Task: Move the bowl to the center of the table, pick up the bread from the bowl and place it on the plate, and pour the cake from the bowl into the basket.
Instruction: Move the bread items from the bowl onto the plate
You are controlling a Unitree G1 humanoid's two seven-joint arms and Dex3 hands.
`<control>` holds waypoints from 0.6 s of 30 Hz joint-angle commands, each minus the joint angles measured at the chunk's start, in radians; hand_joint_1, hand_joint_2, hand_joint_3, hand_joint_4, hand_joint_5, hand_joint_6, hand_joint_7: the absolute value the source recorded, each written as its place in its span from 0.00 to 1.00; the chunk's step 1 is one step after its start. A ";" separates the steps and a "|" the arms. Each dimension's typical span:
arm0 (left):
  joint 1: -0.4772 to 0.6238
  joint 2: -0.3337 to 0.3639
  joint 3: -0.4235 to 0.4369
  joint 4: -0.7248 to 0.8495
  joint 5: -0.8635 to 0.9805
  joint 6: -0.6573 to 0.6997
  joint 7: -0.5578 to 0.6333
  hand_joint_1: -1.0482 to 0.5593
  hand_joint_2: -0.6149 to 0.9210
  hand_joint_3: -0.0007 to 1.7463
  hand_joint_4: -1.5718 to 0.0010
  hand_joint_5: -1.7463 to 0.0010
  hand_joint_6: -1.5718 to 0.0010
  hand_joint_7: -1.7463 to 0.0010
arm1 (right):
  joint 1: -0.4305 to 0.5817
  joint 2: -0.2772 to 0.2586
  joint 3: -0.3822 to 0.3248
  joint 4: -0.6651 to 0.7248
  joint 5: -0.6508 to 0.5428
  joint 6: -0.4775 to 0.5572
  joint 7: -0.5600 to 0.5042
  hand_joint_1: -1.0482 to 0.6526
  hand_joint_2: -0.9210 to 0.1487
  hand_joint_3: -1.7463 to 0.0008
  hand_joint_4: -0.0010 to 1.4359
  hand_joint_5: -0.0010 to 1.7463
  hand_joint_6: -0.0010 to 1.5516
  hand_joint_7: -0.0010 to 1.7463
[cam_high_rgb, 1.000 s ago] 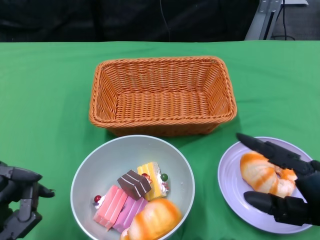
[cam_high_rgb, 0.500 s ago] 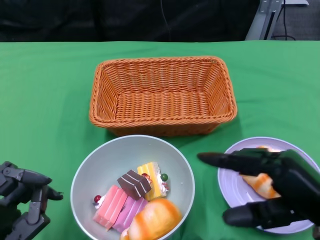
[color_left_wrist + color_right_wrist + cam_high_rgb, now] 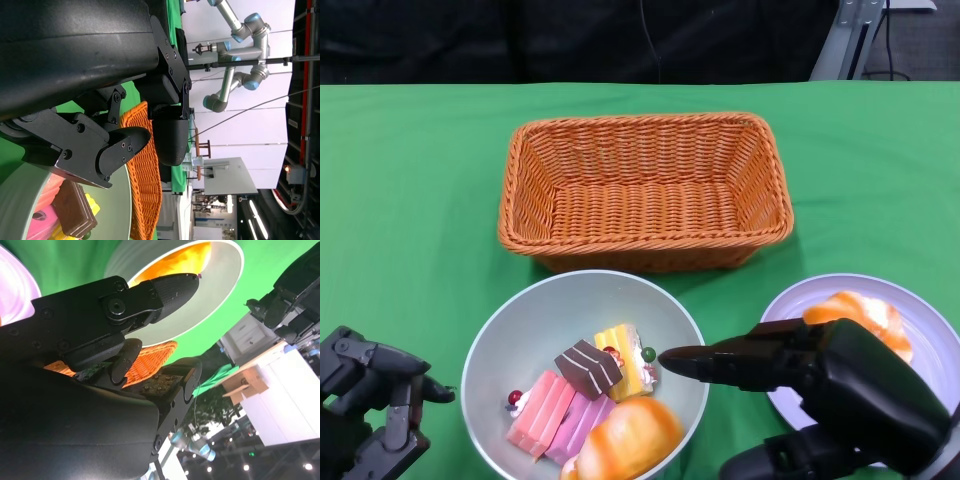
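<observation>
Green tabletop (image 3: 410, 200), dark backdrop behind. Wicker basket (image 3: 644, 190) at center-rear, nothing in it. Grey bowl (image 3: 535, 330) near front w/ cake pieces (image 3: 590, 368) and a bread roll (image 3: 630, 438). Purple plate (image 3: 930, 345) front right w/ bread (image 3: 855, 312). Right robot hand (image 3: 820, 395) spread, empty, fingers over bowl rim. Left robot hand (image 3: 370, 400) beside bowl, probably empty, fingers closed.
</observation>
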 commanded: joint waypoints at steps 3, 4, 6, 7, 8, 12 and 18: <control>-0.004 0.022 0.009 0.022 -0.013 -0.011 -0.017 0.61 0.83 0.50 0.50 0.18 0.50 0.30 | -0.004 0.033 0.030 0.017 -0.063 -0.009 -0.065 0.22 0.02 1.00 0.57 0.04 0.39 0.00; -0.006 0.024 0.010 0.027 -0.014 -0.012 -0.020 0.61 0.83 0.49 0.50 0.18 0.50 0.30 | -0.006 0.041 0.038 0.020 -0.077 -0.001 -0.072 0.22 0.01 1.00 0.57 0.04 0.39 0.00; -0.008 0.029 0.011 0.035 -0.018 -0.014 -0.028 0.61 0.84 0.49 0.50 0.18 0.50 0.30 | -0.012 0.060 0.053 0.027 -0.103 0.020 -0.085 0.22 0.01 1.00 0.58 0.04 0.40 0.00; -0.008 0.031 0.011 0.037 -0.021 -0.015 -0.032 0.62 0.84 0.49 0.50 0.18 0.50 0.30 | -0.016 0.070 0.059 0.030 -0.114 0.031 -0.091 0.22 0.01 1.00 0.58 0.04 0.39 0.00; -0.009 0.032 0.012 0.040 -0.024 -0.018 -0.036 0.62 0.84 0.49 0.50 0.18 0.50 0.30 | -0.019 0.080 0.067 0.032 -0.125 0.043 -0.097 0.22 0.01 1.00 0.59 0.04 0.39 0.00; -0.007 0.020 0.016 0.038 -0.017 -0.020 -0.019 0.61 0.83 0.48 0.49 0.18 0.50 0.30 | -0.032 0.103 0.092 0.036 -0.158 0.069 -0.112 0.22 0.01 1.00 0.59 0.04 0.39 0.00; -0.004 0.013 0.013 0.033 -0.015 -0.014 -0.011 0.62 0.84 0.49 0.50 0.18 0.49 0.30 | -0.076 0.116 0.124 0.050 -0.194 0.090 -0.116 0.22 0.00 0.97 0.60 0.04 0.40 0.00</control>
